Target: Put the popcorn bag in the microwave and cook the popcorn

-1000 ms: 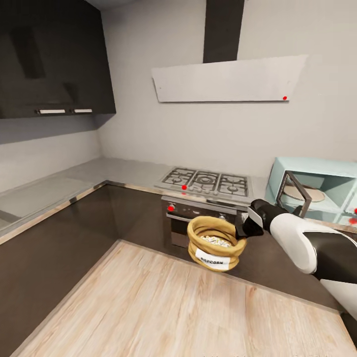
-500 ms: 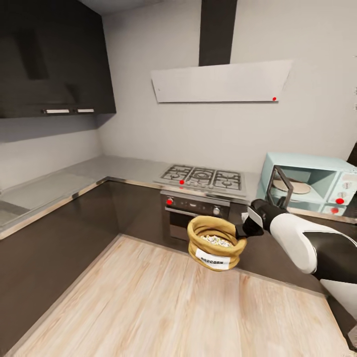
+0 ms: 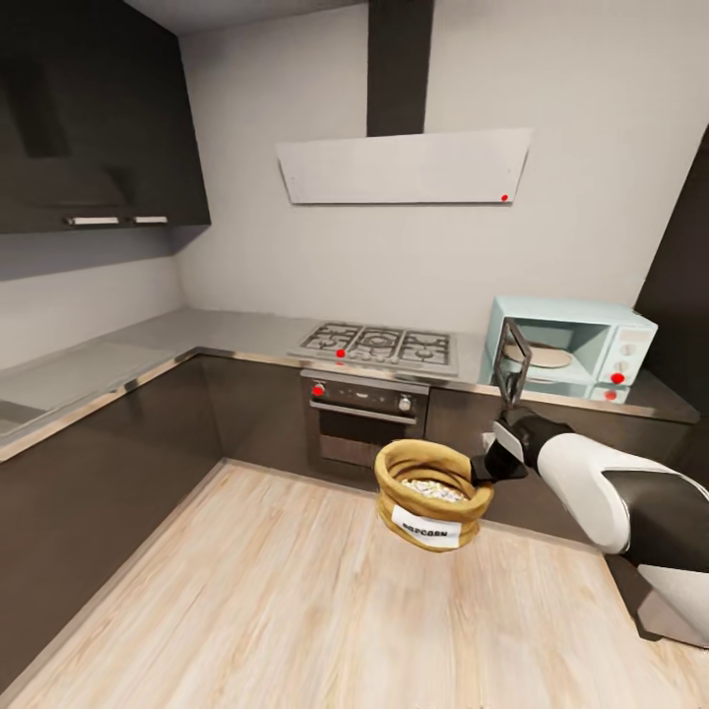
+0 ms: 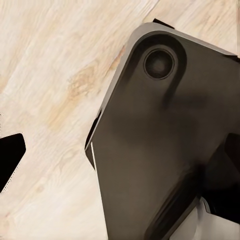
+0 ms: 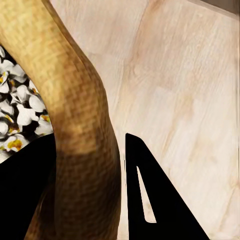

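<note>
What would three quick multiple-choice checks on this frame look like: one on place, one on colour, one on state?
1. Where is the popcorn bag?
A. On the counter
B. Held in the air over the wood floor
C. Inside the microwave

2. What colour is the microwave's body?
A. Pale mint-blue
B. Red
C. Black

3. How does the microwave door stand?
A. Shut
B. Taken off
C. Swung open

Answers: B, A, C.
1 is B: the right tool grips the rolled rim of the popcorn bag, which hangs above the wood floor, in front of the cabinets; the right wrist view shows a finger on each side of the rim.
2 is A: the microwave on the counter is pale mint-blue.
3 is C: the dark-framed door stands out from the front, and the round plate inside shows.
</note>
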Tool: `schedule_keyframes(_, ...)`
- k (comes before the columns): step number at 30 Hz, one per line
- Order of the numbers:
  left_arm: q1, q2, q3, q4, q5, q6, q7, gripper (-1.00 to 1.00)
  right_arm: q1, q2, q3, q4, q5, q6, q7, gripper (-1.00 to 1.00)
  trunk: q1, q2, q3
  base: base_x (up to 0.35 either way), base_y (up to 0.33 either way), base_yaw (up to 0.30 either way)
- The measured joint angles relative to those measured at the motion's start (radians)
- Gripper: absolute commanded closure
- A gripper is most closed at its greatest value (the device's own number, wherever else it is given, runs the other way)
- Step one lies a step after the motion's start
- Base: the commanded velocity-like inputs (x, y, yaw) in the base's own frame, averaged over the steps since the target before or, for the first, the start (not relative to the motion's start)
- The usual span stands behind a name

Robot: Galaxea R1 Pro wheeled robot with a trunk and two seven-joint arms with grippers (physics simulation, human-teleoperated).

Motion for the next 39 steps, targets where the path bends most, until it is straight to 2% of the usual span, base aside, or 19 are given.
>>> schedule_keyframes(2,0.0,0.0,0.0,0.0,0.0,0.0,0.0,-1.0,0.0,-0.009,0.0,0.0,-0.001,-0.001,0.0,1.0,0.0,0.0,0.0,-0.001,-0.001,-0.295)
schedule_keyframes(3,0.0,0.0,0.0,0.0,0.0,0.0,0.0,-1.0,0.0,-0.021,0.003,-0.001,0.001,-0.001,-0.002,1.0,0.0,0.0,0.0,0.0,0.0,-0.296)
schedule_keyframes(9,0.0,0.0,0.0,0.0,0.0,0.0,0.0,-1.0,0.0,-0.041,0.0,-0.002,-0.001,0.0,-0.021,1.0,0.0,0.0,0.0,0.0,0.0,-0.296)
schedule_keyframes(11,0.0,0.0,0.0,0.0,0.0,0.0,0.0,-1.0,0.0,-0.061,0.002,-0.004,0.0,0.0,-0.021,1.0,0.0,0.0,0.0,0.0,0.0,-0.296)
schedule_keyframes(20,0.0,0.001,0.001,0.0,0.002,0.0,0.0,-1.0,0.0,-0.111,0.002,-0.01,-0.001,0.001,-0.02,1.0,0.0,0.0,0.0,0.0,0.0,-0.296)
schedule_keyframes(39,0.0,0.0,0.003,0.0,0.006,0.0,0.0,-1.0,0.0,-0.125,0.001,-0.011,-0.001,0.008,-0.02,1.0,0.0,0.0,0.0,0.0,0.0,-0.296)
